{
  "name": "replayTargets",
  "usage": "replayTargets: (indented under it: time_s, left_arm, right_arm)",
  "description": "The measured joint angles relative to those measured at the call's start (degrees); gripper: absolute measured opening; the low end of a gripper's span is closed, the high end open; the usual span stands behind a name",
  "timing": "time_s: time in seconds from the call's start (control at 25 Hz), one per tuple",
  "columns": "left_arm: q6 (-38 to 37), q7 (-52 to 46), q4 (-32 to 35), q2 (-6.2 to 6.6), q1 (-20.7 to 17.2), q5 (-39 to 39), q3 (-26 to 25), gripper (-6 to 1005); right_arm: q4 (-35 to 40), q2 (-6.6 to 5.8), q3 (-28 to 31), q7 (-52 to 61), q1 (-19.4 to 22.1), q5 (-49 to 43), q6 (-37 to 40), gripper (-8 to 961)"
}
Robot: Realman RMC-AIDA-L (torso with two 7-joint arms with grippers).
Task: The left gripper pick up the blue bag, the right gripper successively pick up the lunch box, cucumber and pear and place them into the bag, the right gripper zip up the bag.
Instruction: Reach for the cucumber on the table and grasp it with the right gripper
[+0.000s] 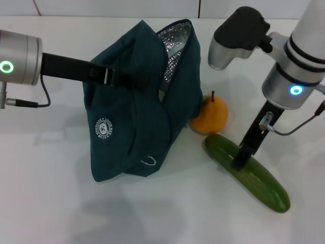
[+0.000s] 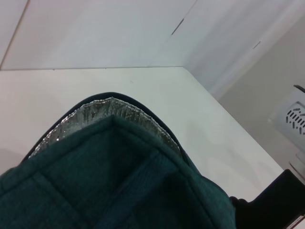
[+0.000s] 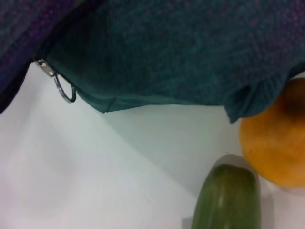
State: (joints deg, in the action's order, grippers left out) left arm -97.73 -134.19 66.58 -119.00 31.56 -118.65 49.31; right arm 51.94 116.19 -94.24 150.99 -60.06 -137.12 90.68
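Note:
The blue bag (image 1: 134, 119) stands upright on the white table with its top open, and its foil lining (image 1: 175, 43) shows. My left gripper (image 1: 138, 81) reaches in from the left and is shut on the bag's upper edge. The bag fills the lower part of the left wrist view (image 2: 119, 176). The pear (image 1: 210, 116) sits against the bag's right side. The cucumber (image 1: 249, 173) lies in front of the pear, running toward the front right. My right gripper (image 1: 238, 161) is down on the cucumber's middle. The right wrist view shows the bag (image 3: 181, 52), the pear (image 3: 276, 138) and the cucumber's end (image 3: 228, 198). The lunch box is out of view.
The bag's ring zip pull (image 1: 148, 161) hangs low on its front; it also shows in the right wrist view (image 3: 64, 88). The white table (image 1: 61, 203) stretches to the left and front of the bag. A wall stands behind the table.

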Motion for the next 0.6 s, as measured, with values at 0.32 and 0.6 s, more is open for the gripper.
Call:
replayTargets:
  time_s: [0.32,0.6]
  left_arm:
    - [0.0,0.1,-0.1,0.0,0.1,0.0,0.0,39]
    - [0.0,0.7,-0.2,0.0,0.3,0.1,0.0,39]
  right_arm:
    - [-1.6,0.0,-2.8,0.0,-0.2,1.3,-2.5,825]
    - [-2.5,0.0,-4.9,0.0,-0.4,1.7,-3.6,825]
